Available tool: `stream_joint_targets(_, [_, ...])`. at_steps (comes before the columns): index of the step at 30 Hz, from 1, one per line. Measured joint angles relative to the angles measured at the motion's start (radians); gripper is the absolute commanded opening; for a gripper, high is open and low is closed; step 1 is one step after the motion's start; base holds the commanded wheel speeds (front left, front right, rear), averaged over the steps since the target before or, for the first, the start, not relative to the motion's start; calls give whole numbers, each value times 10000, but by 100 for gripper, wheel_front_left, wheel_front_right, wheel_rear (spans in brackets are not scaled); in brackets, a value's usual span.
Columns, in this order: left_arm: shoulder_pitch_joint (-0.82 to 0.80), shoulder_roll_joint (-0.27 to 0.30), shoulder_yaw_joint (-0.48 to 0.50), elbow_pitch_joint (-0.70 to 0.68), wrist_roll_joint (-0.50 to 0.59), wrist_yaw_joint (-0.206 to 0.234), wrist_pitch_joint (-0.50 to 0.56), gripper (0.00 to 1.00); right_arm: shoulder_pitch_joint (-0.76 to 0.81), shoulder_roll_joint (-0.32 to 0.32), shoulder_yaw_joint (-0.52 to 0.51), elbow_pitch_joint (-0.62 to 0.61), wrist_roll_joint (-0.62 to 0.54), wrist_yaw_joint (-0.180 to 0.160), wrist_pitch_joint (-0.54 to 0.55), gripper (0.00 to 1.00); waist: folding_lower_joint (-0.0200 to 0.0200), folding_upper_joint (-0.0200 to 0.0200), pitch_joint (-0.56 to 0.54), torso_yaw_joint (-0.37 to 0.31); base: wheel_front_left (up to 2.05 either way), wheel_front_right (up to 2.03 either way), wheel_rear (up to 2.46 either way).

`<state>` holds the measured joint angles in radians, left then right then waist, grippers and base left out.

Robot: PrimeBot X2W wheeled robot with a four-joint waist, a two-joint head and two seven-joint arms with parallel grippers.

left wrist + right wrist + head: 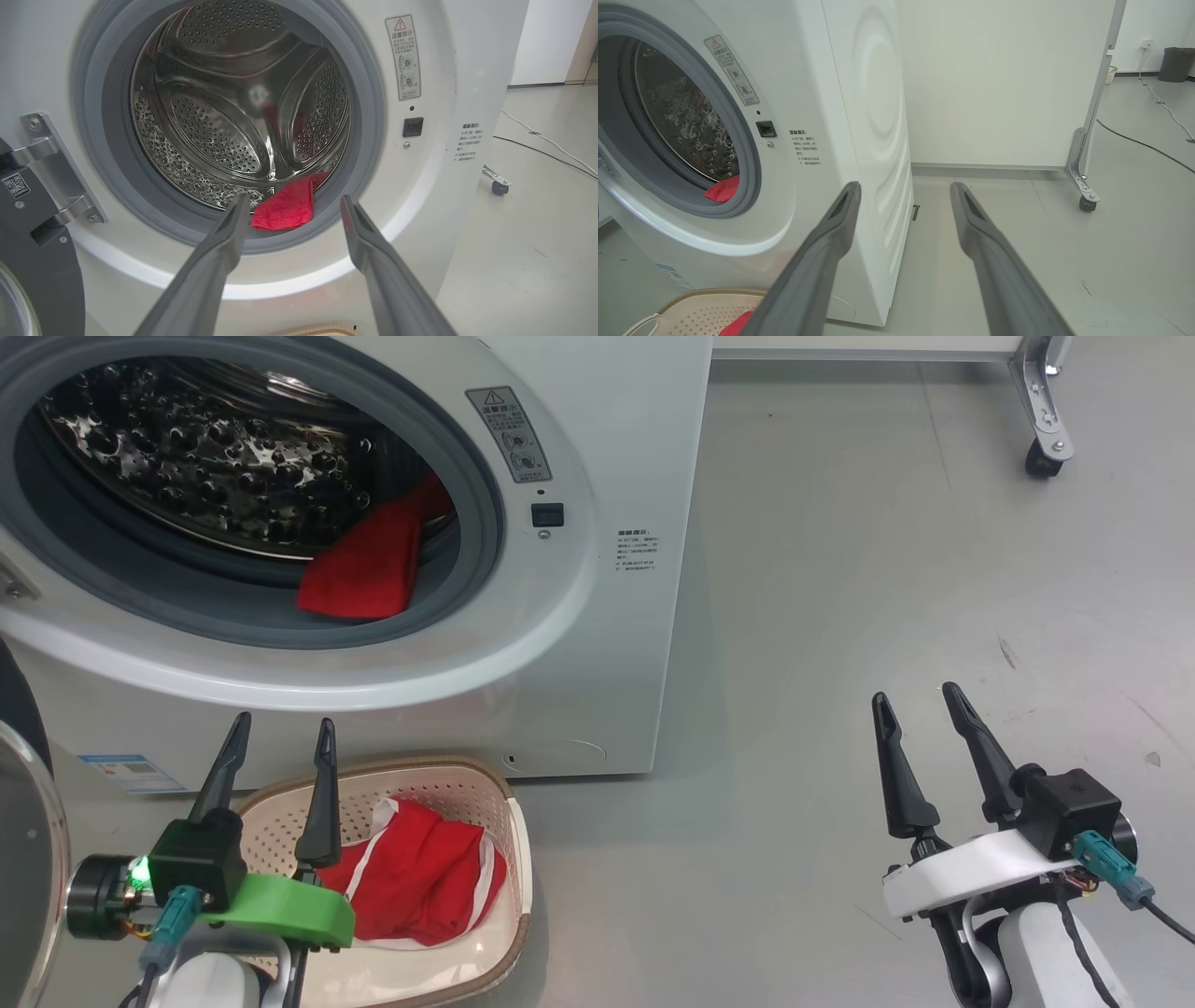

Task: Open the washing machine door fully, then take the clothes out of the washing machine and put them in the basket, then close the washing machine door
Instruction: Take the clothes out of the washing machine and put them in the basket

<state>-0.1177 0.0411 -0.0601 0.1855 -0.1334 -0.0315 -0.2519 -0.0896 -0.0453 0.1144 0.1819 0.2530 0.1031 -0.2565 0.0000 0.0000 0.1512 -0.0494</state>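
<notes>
The white washing machine (597,644) stands with its drum mouth uncovered. Its door (23,840) is swung out at the far left, where part of the black rim and glass shows. One red piece of the clothes (369,569) (285,210) (723,189) lies over the drum's lower right lip. Another red garment with white trim (420,877) lies in the cream basket (509,812) on the floor below the drum. My left gripper (280,737) (292,205) hovers open over the basket's left end, empty, pointing at the drum. My right gripper (920,705) (906,191) is open and empty over the floor to the right.
Grey floor (887,541) stretches right of the machine. A white panel on a castor foot (1046,453) stands at the back right. In the right wrist view, cables (1148,144) run across the floor and a dark bin (1176,63) stands far back.
</notes>
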Motion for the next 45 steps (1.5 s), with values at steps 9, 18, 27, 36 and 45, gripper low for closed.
stream_joint_targets(9, [0,0,-35,-38,-38,12,0,100,-1,0,2,-13,15,0,0,100,0,0,46,-21,0,0,0])
stream_joint_targets(18, [-1,0,-15,-222,-44,50,0,100,-16,0,81,-159,29,2,0,100,0,0,330,-127,0,0,0])
stream_joint_targets(27, [-103,29,255,-420,-67,86,0,100,-113,0,255,-414,25,2,0,100,0,0,999,-292,0,0,0])
stream_joint_targets(36, [-1501,665,690,-407,-157,84,109,100,-484,0,443,-639,33,0,0,100,0,0,2072,-610,0,0,0])
stream_joint_targets(45, [-3549,1421,1122,-213,-357,-142,1267,100,-1121,-2,677,-892,307,-8,0,100,0,0,3208,-1117,0,0,0])
